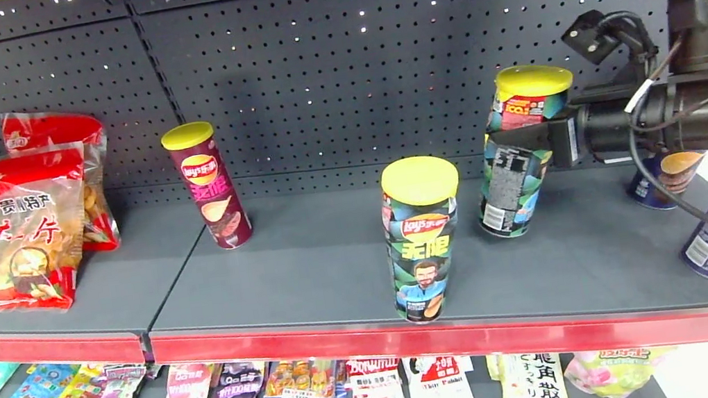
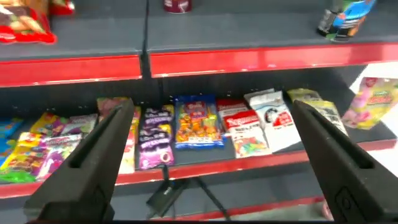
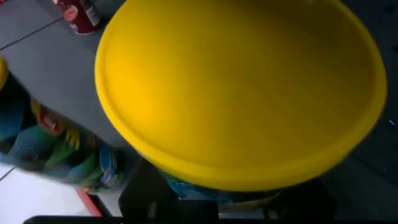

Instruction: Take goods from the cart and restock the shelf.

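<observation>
While your right gripper grips the green can, that can leans tilted at the back of the upper shelf, yellow lid on. A matching can stands upright, lidded, nearer the edge. Your left gripper is spread wide before the candy bags.

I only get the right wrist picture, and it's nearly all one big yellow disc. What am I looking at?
Observer: The lid of a chip can, held tilted by the right gripper at the upper shelf.
Operator: Is it the only one?
Observer: No, a matching can stands upright near the shelf's front edge.
Operator: And the other arm?
Observer: The left gripper is open and empty, facing snack packets below that shelf.
</observation>
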Available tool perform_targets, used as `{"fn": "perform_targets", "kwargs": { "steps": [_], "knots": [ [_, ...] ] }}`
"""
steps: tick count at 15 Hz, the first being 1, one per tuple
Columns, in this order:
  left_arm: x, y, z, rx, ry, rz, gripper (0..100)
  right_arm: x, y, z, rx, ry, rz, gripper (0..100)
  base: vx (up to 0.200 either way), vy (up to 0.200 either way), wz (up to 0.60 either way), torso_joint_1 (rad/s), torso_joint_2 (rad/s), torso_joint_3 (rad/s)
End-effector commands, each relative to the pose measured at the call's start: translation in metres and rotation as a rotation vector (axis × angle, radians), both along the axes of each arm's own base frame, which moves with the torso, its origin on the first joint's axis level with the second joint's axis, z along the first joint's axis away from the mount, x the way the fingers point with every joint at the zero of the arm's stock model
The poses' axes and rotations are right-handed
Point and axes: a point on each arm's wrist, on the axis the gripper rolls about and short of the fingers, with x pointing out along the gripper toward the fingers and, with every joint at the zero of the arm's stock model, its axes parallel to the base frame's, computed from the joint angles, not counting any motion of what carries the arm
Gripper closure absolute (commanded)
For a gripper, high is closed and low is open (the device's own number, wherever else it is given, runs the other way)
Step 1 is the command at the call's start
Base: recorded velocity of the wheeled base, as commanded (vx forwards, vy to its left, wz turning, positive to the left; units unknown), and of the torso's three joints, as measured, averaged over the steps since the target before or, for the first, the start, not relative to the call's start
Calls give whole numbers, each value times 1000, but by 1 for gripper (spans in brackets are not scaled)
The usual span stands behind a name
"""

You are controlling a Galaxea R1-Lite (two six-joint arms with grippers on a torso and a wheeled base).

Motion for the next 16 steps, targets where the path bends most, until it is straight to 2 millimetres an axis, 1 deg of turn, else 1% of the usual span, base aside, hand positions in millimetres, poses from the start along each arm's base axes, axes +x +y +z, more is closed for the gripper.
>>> {"fn": "perform_targets", "kwargs": {
  "steps": [1, 2, 4, 6, 8, 9, 10, 11, 12, 14, 16],
  "knots": [
    [0, 2, -1, -5, -8, 67, 0, 28, 19, -16, -6, 33, 35, 100, 0, 0, 0, 0, 0, 0],
    [0, 2, -1, -2, -9, 66, 0, 37, 25, -20, -1, 12, 43, 100, 0, 0, 0, 0, 0, 0],
    [0, 1, -1, -1, -9, 55, 0, 52, 30, -30, 1, -8, 45, 100, 0, 0, 0, 0, 0, 0],
    [0, 1, -1, -6, -8, 41, 0, 58, 33, -34, 0, -6, 53, 100, 0, 0, 0, 0, 0, 0],
    [0, 1, -1, -4, -8, 30, 0, 62, 40, -29, 8, -26, 66, 100, 0, 0, 0, 0, 0, 0],
    [0, 1, -1, -3, -8, 15, 0, 63, 41, -29, 8, -26, 68, 100, 0, 0, 0, 0, 0, 0],
    [-1, -1, -1, -5, -6, -77, 0, 65, 48, -29, 9, -33, 82, 100, 0, 0, 0, 0, 0, 0],
    [-1, -2, -1, 0, -9, -94, 0, 66, 50, -30, 8, -33, 85, 100, 0, 0, 0, 0, 0, 0],
    [-1, -1, -1, 5, -11, -73, 0, 66, 52, -30, 8, -33, 90, 100, 0, 0, 0, 0, 0, 0],
    [0, 2, -1, 8, -11, 60, 0, 68, 56, -35, 5, -22, 98, 100, 0, 0, 0, 0, 0, 0],
    [0, 2, -2, 5, -7, 93, 0, 67, 59, -36, 4, -19, 105, 100, 0, 0, 0, 0, 0, 0]
  ]
}}
